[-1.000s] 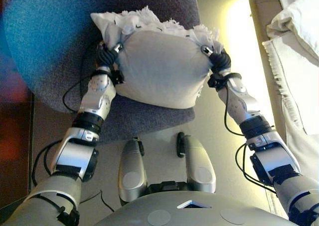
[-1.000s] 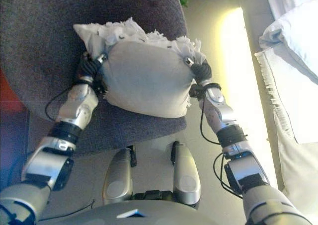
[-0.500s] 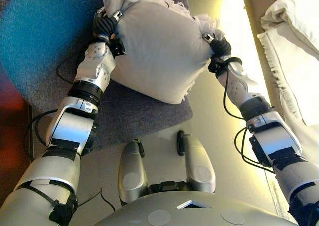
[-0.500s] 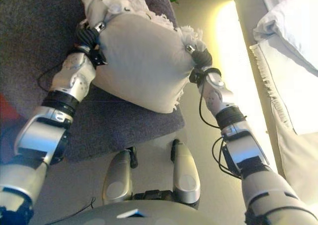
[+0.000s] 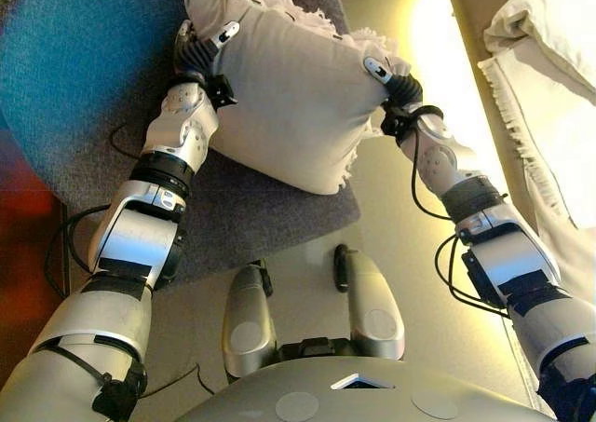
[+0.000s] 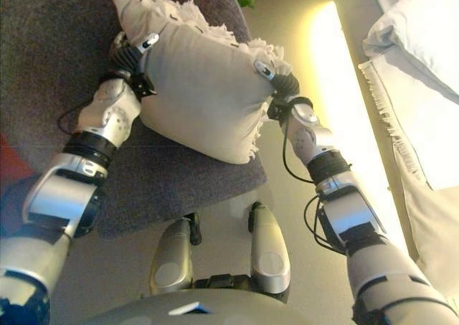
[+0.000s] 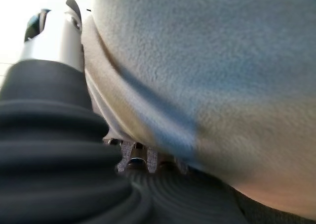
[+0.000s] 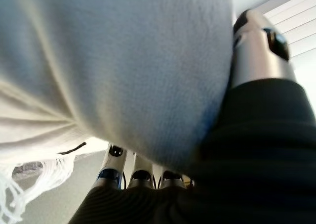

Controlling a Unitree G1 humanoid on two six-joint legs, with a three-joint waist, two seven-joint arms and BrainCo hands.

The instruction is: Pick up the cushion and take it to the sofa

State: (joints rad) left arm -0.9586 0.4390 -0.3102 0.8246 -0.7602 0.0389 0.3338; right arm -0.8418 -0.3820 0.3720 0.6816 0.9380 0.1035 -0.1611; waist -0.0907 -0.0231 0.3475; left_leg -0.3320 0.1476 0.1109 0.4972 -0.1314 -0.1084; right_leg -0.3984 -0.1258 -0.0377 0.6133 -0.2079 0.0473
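The cushion (image 5: 289,105) is pale grey with a white fringe along its far edge. It is between both hands above the grey armchair (image 5: 84,87), tilted, its lower corner inside the seat's front edge. My left hand (image 5: 197,54) is opening at its left side and my right hand (image 5: 396,87) at its right side. In the left wrist view the cushion (image 7: 207,61) lies between thumb and fingers (image 7: 138,157). In the right wrist view the cushion (image 8: 113,61) also sits between thumb and fingers (image 8: 140,174). The sofa (image 5: 549,115) is at the right.
The armchair's round seat fills the left and upper middle of the view. A strip of bright floor (image 5: 438,31) lies between chair and sofa. The sofa carries a white fringed throw (image 5: 526,124) and a white pillow (image 5: 549,21).
My left hand has risen and the cushion has tilted, its left side higher. It has shifted further from my body. The view has also shifted slightly.
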